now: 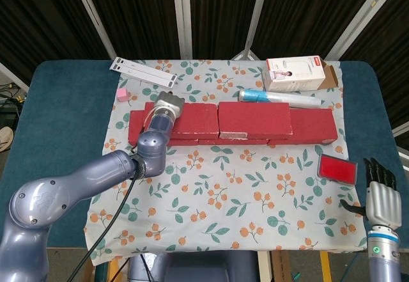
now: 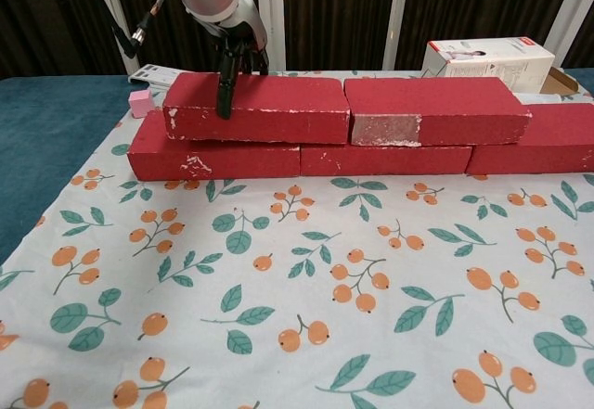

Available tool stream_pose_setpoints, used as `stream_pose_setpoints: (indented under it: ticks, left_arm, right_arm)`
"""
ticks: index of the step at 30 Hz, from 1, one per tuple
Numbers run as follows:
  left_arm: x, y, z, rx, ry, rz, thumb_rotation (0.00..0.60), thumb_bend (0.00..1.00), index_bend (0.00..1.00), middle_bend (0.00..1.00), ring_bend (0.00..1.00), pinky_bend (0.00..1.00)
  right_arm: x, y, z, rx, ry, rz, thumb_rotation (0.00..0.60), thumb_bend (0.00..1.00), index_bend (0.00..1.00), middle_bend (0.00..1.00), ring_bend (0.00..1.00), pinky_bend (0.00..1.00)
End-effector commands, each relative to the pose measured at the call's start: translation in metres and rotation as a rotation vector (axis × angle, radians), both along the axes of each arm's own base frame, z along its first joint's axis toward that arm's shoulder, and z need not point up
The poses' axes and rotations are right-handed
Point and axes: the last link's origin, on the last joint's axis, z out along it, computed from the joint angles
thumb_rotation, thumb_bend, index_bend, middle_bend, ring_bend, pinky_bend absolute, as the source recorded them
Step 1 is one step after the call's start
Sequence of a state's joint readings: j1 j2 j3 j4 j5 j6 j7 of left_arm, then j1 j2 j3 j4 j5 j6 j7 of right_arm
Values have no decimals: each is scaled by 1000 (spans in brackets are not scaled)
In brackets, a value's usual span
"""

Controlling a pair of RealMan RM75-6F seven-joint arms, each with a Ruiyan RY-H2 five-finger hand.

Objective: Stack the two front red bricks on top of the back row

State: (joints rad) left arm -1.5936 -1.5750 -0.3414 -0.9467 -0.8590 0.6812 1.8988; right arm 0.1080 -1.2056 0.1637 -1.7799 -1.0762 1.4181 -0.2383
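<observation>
Already both upper red bricks (image 2: 345,108) sit end to end atop the back row (image 2: 371,160). Left hand (image 2: 237,64) grips the left upper brick's near face, thumb down it. Right hand (image 1: 382,189) hangs right of the row, fingers loosely extended, empty.

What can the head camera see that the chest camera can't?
Only the head view shows the right hand idle at the table edge, the flat red block and the blue-capped tube. The chest view shows more of the bricks' front faces, with the top left brick resting on the bottom row. Both show the left hand on that brick, the pink cube and the white box.
</observation>
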Motion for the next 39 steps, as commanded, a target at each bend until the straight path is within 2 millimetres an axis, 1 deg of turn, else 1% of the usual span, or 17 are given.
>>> stream_pose_setpoints:
  ticks: [1, 22, 27, 33, 35, 39]
  left_arm:
    - [-1, 0, -1, 3, 4, 5, 600, 66, 381, 362, 33, 145]
    - [4, 0, -10, 0, -2, -8, 600, 67, 354, 352, 31, 143]
    - [5, -1, -11, 0, 2, -4, 600, 66, 308, 280, 5, 135]
    - [5, -1, -11, 5, -1, -2, 600, 66, 210, 169, 0, 135]
    - [5, -1, -12, 5, -2, -1, 600, 66, 199, 123, 0, 135]
    - [5, 1, -10, 17, 5, -4, 600, 66, 193, 91, 0, 135]
  right_arm:
    - [0, 0, 0, -2, 0, -2, 600, 68, 0, 0, 0, 0]
    - [-1, 1, 1, -2, -5, -7, 600, 68, 0, 0, 0, 0]
    - [-1, 1, 1, -3, -5, -7, 600, 69, 0, 0, 0, 0]
    - [-1, 1, 1, -1, -5, -9, 600, 68, 0, 0, 0, 0]
    - [-1, 1, 1, -2, -5, -10, 600, 68, 0, 0, 0, 0]
    - [-1, 1, 2, -4, -5, -12, 600, 68, 0, 0, 0, 0]
